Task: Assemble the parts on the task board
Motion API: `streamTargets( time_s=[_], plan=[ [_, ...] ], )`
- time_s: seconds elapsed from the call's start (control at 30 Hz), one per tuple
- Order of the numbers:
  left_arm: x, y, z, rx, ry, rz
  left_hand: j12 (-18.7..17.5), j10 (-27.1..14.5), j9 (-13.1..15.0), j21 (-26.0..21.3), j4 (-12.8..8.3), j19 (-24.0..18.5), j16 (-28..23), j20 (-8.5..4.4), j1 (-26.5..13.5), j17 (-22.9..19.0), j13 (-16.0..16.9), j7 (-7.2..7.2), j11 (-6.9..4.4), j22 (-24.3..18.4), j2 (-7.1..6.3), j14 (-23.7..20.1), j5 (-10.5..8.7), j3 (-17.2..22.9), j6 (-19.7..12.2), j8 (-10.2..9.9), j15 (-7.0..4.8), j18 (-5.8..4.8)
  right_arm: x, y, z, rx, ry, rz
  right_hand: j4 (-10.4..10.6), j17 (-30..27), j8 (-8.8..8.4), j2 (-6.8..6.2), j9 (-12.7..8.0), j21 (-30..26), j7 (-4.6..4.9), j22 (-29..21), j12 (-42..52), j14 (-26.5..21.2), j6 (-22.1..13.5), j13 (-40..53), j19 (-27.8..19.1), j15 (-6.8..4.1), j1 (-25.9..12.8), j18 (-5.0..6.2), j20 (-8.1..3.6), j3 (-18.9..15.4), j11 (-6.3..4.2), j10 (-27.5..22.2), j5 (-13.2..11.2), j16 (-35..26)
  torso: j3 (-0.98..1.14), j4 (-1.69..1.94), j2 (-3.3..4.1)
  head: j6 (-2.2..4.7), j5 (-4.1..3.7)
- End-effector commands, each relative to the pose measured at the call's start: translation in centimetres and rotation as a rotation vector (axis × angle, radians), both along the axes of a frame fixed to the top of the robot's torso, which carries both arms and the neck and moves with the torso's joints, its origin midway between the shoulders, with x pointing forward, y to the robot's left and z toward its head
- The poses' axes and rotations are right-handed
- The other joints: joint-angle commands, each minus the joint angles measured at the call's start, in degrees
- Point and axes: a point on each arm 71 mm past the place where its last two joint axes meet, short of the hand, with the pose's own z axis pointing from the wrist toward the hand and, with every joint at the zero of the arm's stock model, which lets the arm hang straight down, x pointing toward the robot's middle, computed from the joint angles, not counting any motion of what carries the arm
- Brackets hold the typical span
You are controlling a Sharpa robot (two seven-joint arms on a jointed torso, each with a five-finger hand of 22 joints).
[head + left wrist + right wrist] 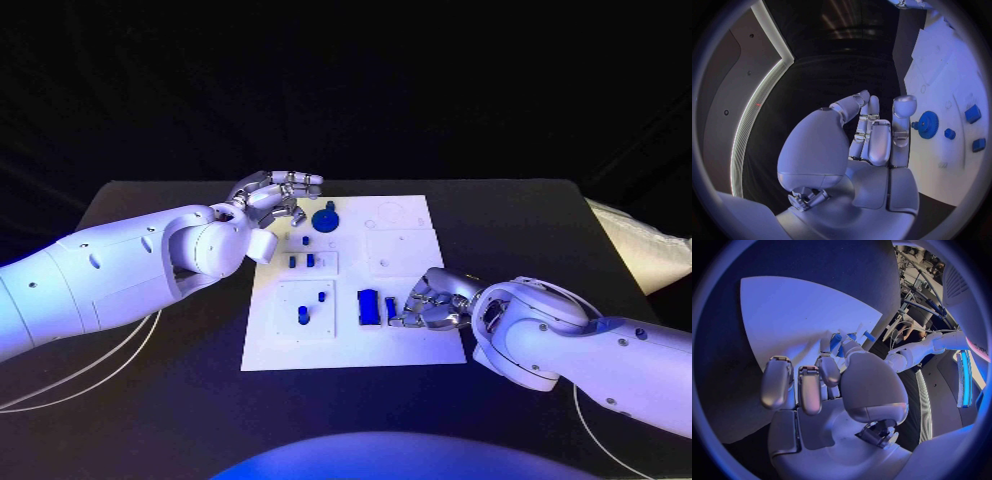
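Hovering upper-centre beside the blue gear (326, 214), left hand (274, 196) has fingers loosely curled, holding nothing, prob lining up a grab. Right hand (433, 300), centre-right over the task board (404, 345), hovers shut near a small blue part (391, 307), holding nothing.

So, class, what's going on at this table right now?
A two-armed robot is working over a white task board on a black table. Its left hand hovers at the board's far left corner, beside a blue gear, holding nothing. Its right hand is at the board's near right part, its fingers hovering near a small blue part beside a larger blue block. More blue parts sit on the board.
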Motion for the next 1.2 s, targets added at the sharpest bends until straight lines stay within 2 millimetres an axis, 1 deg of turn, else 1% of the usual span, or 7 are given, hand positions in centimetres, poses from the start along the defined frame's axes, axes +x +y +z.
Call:
streamTargets(
  time_s=[0.03,0.4,0.8,0.97,1.07,1.13,1.2],
  plan=[
    [-0.1,-0.3,0.1,-0.013,-0.005,-0.017,-0.2,-0.2,-0.1,-0.2,0.3,-0.4,0.0,0.11,0.0,0.1,-0.1,-0.02,-0.07,-0.1,0.33,-0.1,-0.03,0.1,-0.5,0.2,0.1,-0.02,0.1,0.1,-0.2,-0.024,-0.004,0.02,0.0,3.9,-0.06,0.29,0.1,0.1,0.23,0.1,0.1,3.9,-0.2,0.1,0.3,-0.3,0.8,-0.78,0.13,-0.3,0.07,0.2,-0.2,0.2,-0.07,0.11,-0.03,-0.05,0.03],
    [0.0,-0.4,0.1,-0.014,-0.005,-0.019,-0.2,-0.2,-0.1,-0.2,0.3,-0.4,0.0,0.11,0.0,0.1,-0.1,-0.02,-0.07,-0.1,0.33,-0.1,-0.03,0.1,-0.5,0.2,0.1,-0.02,0.8,0.3,-0.6,-0.039,-0.02,0.006,-0.8,4.1,-0.08,1.76,0.2,0.2,0.12,0.4,0.2,3.9,-0.2,0.3,0.4,-0.38,2.4,-0.81,0.08,-0.3,-0.03,0.3,-1.3,0.2,-0.04,0.05,0.0,0.03,0.03],
    [0.0,-0.4,0.1,-0.014,-0.008,-0.016,-0.2,-0.3,-0.1,-0.6,0.4,-0.6,-0.1,0.15,-0.3,0.0,-0.1,0.02,-0.05,-0.3,0.22,-0.2,-0.08,-0.1,-0.6,0.3,0.14,0.04,0.6,0.5,0.0,0.097,-0.026,0.007,0.1,2.9,-0.55,1.42,0.0,-0.6,0.57,-1.1,-1.8,3.7,-0.9,-1.1,-0.2,-0.13,1.1,-0.56,0.2,-2.1,0.33,-0.7,-0.9,-0.4,-0.02,0.01,-0.06,0.18,0.22],
    [0.0,-0.3,0.2,-0.02,-0.013,-0.013,-1.8,-0.9,-0.3,-3.5,2.1,-1.9,-1.0,0.5,-2.4,-1.8,-1.4,0.03,-0.16,-2.1,0.02,-1.1,-0.28,-2.5,-1.6,0.2,0.41,0.46,1.0,0.2,1.0,0.266,0.005,-0.019,0.2,-2.3,-1.82,0.8,-0.4,-3.9,1.58,-6.3,-7.9,2.5,-3.0,-5.5,-2.6,0.6,1.1,0.32,0.89,-4.0,1.22,-3.9,2.1,-3.7,-0.08,0.03,-0.14,0.39,0.15],
    [0.0,-0.3,0.2,-0.033,-0.013,-0.013,-3.8,-2.3,-0.4,-10.2,4.0,-5.1,-4.6,0.98,-4.3,-8.4,-2.9,0.32,0.34,-6.0,-0.01,-4.5,-0.26,-4.8,-2.2,0.3,0.94,1.43,1.6,-0.2,2.0,0.373,0.022,-0.029,0.0,-4.4,-2.7,0.81,-0.8,-5.5,2.12,-9.0,-10.0,2.0,-4.5,-7.1,-3.6,0.93,1.5,0.78,1.15,-4.5,1.64,-5.0,2.8,-5.2,-0.11,0.09,-0.16,0.54,0.14],
    [0.1,-0.4,0.2,-0.039,-0.013,-0.014,-5.2,-3.1,-0.5,-14.0,4.9,-7.0,-7.0,1.28,-5.0,-12.2,-4.0,0.57,0.68,-8.3,0.04,-6.6,-0.22,-6.2,-2.7,0.3,1.24,1.98,2.2,-0.4,2.5,0.45,0.055,-0.014,-0.5,-8.9,-3.96,1.34,-1.3,-9.3,2.92,-14.9,-15.7,0.9,-6.5,-11.3,-6.0,1.51,2.5,1.75,1.56,-4.6,2.34,-8.1,3.0,-8.3,-0.16,0.08,-0.22,0.61,-0.09],
    [0.1,-0.4,0.2,-0.046,-0.011,-0.011,-6.7,-3.7,-0.7,-15.5,5.6,-7.9,-9.9,1.6,-5.2,-16.5,-5.2,0.82,1.02,-9.5,0.18,-9.0,-0.17,-7.3,-3.1,0.2,1.55,2.08,2.9,-0.6,2.9,0.515,0.075,-0.002,-1.2,-18.3,-5.12,2.27,-1.8,-16.9,3.82,-26.4,-26.8,-2.0,-8.3,-19.6,-11.0,2.09,3.9,3.57,2.12,-4.2,3.14,-14.3,2.7,-15.5,-0.25,0.01,-0.39,1.09,-0.06]
  ],
)
